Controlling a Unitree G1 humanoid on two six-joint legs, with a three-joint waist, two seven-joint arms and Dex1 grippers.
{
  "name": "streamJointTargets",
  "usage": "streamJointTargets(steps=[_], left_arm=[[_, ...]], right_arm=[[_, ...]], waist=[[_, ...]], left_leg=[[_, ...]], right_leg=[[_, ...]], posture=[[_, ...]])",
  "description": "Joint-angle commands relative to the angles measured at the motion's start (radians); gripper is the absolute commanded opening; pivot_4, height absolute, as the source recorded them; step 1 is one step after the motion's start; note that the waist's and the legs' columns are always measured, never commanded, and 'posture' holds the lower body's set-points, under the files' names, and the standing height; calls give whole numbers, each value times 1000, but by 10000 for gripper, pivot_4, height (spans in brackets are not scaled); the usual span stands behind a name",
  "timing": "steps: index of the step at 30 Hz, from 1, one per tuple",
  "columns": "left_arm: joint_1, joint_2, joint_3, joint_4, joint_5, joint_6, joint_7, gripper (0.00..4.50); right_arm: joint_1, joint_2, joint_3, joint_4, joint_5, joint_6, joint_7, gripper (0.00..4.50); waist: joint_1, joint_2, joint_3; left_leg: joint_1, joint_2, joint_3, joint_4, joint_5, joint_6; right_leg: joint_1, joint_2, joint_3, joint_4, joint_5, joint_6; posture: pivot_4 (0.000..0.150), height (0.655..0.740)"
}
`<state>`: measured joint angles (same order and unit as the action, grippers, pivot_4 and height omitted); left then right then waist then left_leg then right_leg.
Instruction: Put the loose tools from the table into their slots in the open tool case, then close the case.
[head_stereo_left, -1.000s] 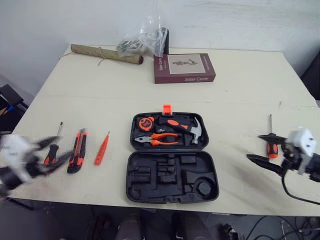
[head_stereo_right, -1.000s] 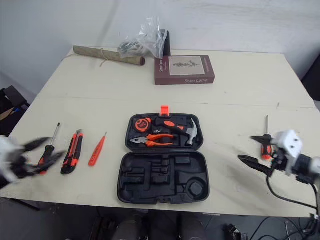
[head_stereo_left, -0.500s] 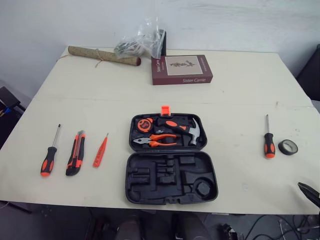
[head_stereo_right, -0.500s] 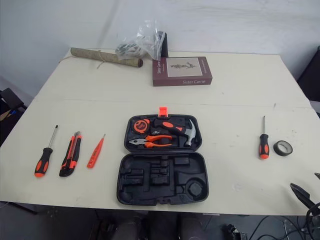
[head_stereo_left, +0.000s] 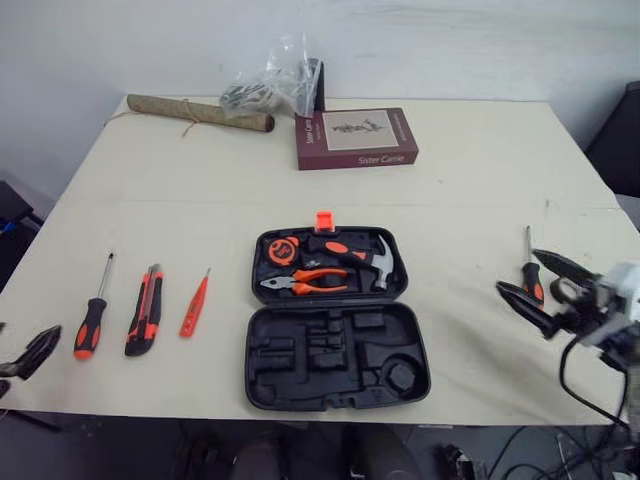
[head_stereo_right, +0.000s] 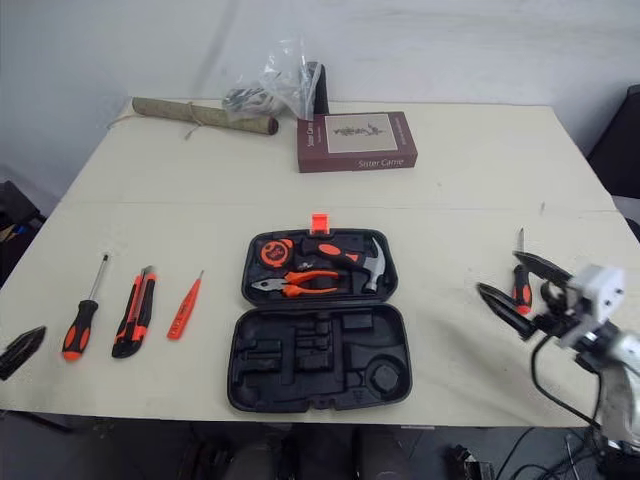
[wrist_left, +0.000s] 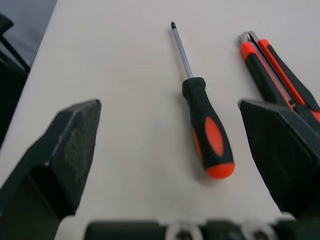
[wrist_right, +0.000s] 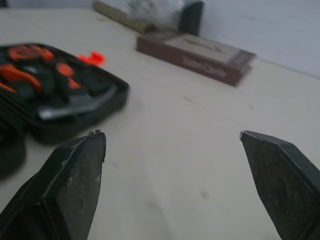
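The black tool case (head_stereo_left: 335, 372) lies open mid-table. Its far half holds a tape measure, pliers (head_stereo_left: 300, 283) and a hammer (head_stereo_left: 372, 258); the near half's slots are empty. To its left lie a black-and-orange screwdriver (head_stereo_left: 92, 325), a utility knife (head_stereo_left: 143, 322) and a slim orange tester (head_stereo_left: 193, 303). My left gripper (wrist_left: 169, 107) is open near the table's front left edge, just short of that screwdriver (wrist_left: 207, 135). On the right, my right gripper (head_stereo_left: 520, 272) is open beside a second screwdriver (head_stereo_right: 520, 285).
A maroon book (head_stereo_left: 355, 137), a rolled paper tube (head_stereo_left: 198, 112) and a clear plastic bag (head_stereo_left: 275, 82) sit along the far edge. Bare tabletop (head_stereo_left: 460, 200) separates the case from the right screwdriver.
My right gripper has risen from the bottom right corner to the right screwdriver, covering the black tape roll. My left gripper has come into view at the front left. The camera shifted slightly.
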<state>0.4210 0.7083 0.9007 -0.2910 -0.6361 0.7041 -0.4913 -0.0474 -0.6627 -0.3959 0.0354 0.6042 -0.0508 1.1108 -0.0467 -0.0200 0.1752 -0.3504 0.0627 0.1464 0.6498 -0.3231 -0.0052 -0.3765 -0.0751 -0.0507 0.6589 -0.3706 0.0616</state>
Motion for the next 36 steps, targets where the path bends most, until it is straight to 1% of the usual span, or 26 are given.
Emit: streamJointTargets(steps=[1,3,4,6,8,11,13,16,19,22,27,28,29,30,32,33,36], left_arm=[[-67,28,-40,-102,-41,231,148,44585],[-126,46,-89,-103,0,382,252,44585],[-164,40,-107,-92,7,413,282,44585],[-224,31,-139,-66,10,456,308,44585],[-253,36,-172,-47,30,483,317,44585],[-292,35,-197,-19,52,497,326,44585],[-309,37,-216,15,61,478,301,44585],[-308,62,-293,69,79,438,225,44585],[-293,65,-319,81,91,461,210,44585],[-290,60,-315,85,125,442,223,37157],[-295,82,-337,90,166,353,190,16075],[-296,85,-333,89,175,332,185,9814],[-297,88,-324,90,181,315,181,8262],[-290,94,-314,87,193,276,169,8084],[-257,116,-289,77,241,125,123,8084],[-247,123,-263,69,256,43,93,8084],[-243,146,-192,28,238,-199,-72,8084]], right_arm=[[-49,38,95,-100,13,-74,108,45000],[-106,89,169,-130,6,-117,146,45000],[-131,110,200,-136,6,-128,164,45000],[-163,136,249,-131,4,-149,203,45000],[-178,157,277,-115,-1,-161,218,45000],[-180,172,298,-106,-7,-174,227,45000],[-181,171,303,-108,-9,-174,229,45000],[-184,169,306,-106,-11,-169,223,45000],[-192,172,294,-100,-5,-153,197,45000],[-197,168,280,-94,-1,-145,177,45000],[-157,155,267,-92,-3,-151,177,45000],[-147,151,264,-93,-5,-154,179,45000],[-140,147,262,-92,-7,-157,180,45000],[-133,142,257,-92,-10,-159,179,45000],[-114,137,238,-96,-21,-164,157,45000],[-104,135,225,-107,-19,-161,142,45000],[-60,110,178,-144,-4,-144,107,45000]], waist=[[10,0,0],[14,0,0],[15,0,0],[16,0,0],[17,-1,0],[17,-1,0],[18,-1,0],[20,0,0],[20,4,-2],[19,8,-2],[19,9,-2],[18,9,-2],[18,9,-2],[18,9,-2],[17,8,-2],[16,6,-1],[17,2,0]], left_leg=[[0,0,0,0,0,0],[0,0,0,1,0,0],[0,0,0,1,0,0],[0,0,0,1,1,-1],[-1,0,0,1,1,-1],[-1,0,0,3,0,0],[-1,-1,0,4,0,0],[-1,-1,0,4,1,0],[0,-1,0,3,2,-1],[0,-1,0,2,2,-1],[1,-1,0,1,3,-2],[1,-1,0,1,3,-2],[1,-1,0,1,3,-2],[1,-1,0,0,3,-2],[0,-1,0,0,3,-2],[0,-1,0,0,3,-2],[-2,0,0,0,3,-2]], right_leg=[[0,0,0,0,0,0],[0,0,0,1,0,0],[0,0,0,1,0,0],[0,0,0,1,0,0],[-1,0,0,1,0,0],[-1,0,0,0,0,0],[0,0,0,1,0,0],[0,0,0,1,0,0],[0,0,0,2,0,0],[0,-1,0,2,0,0],[0,0,0,2,0,0],[0,0,0,2,0,0],[0,0,0,2,0,0],[0,0,0,2,0,0],[-1,0,0,1,0,0],[-2,0,0,1,0,0],[-3,0,-1,1,0,0]], posture=[[1500,7400],[1500,7400],[1500,7400],[1500,7400],[1500,7400],[1500,7400],[1500,7400],[1500,7400],[1500,7400],[1500,7400],[1500,7400],[1500,7400],[1500,7400],[1500,7400],[1500,7400],[1500,7400],[1500,7400]])
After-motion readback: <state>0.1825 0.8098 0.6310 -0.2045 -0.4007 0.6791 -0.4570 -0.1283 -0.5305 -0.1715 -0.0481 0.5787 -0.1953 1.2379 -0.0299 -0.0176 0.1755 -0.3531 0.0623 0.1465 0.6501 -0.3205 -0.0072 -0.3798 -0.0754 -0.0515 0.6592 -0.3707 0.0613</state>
